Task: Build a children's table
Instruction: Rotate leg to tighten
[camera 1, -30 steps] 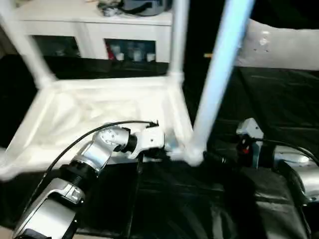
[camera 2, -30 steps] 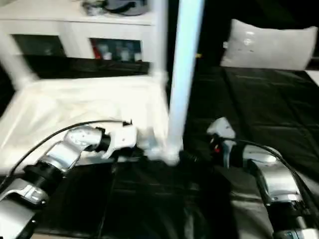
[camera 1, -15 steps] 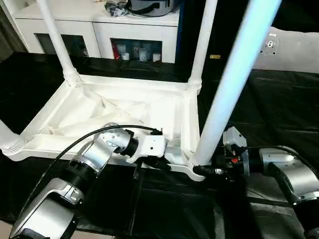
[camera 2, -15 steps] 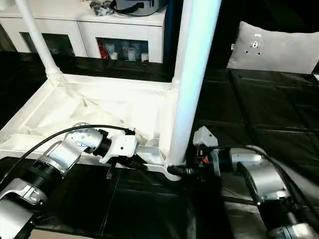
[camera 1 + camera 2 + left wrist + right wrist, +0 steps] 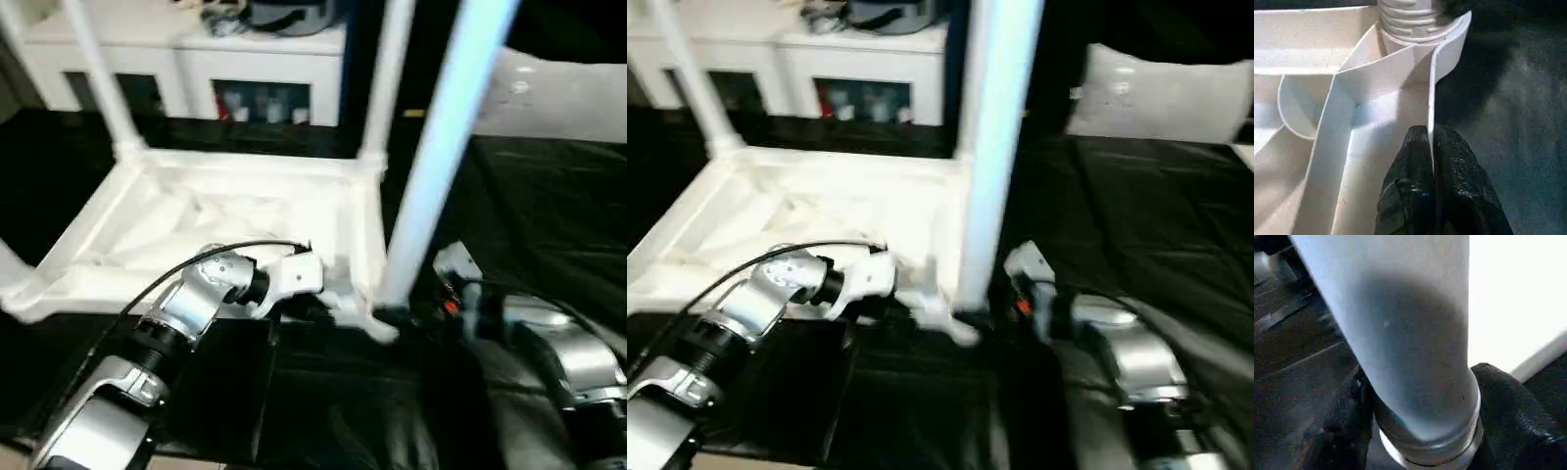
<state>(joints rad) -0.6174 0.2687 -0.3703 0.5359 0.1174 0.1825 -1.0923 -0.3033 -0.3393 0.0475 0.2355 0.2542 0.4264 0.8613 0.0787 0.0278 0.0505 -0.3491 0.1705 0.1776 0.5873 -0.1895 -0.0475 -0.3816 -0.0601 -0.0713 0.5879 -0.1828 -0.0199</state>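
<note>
Table: white plastic ribbed tabletop point(image 5: 225, 220) upturned, tapered white tube legs point(image 5: 443, 147) upright | left gripper point(image 5: 1431, 161) pinches tabletop rim | right gripper point(image 5: 1420, 421) clasps 3-o'clock leg, narrower than before

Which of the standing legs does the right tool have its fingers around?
The near-right leg, the closest one: the right tool grips its base. The two far legs stand untouched.

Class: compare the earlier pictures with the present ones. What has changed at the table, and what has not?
The right gripper moved in and its jaws closed around the base of the near white tapered tube leg. Unchanged: the left gripper pinches the white plastic tabletop's rim, and the legs stand in their sockets.
</note>
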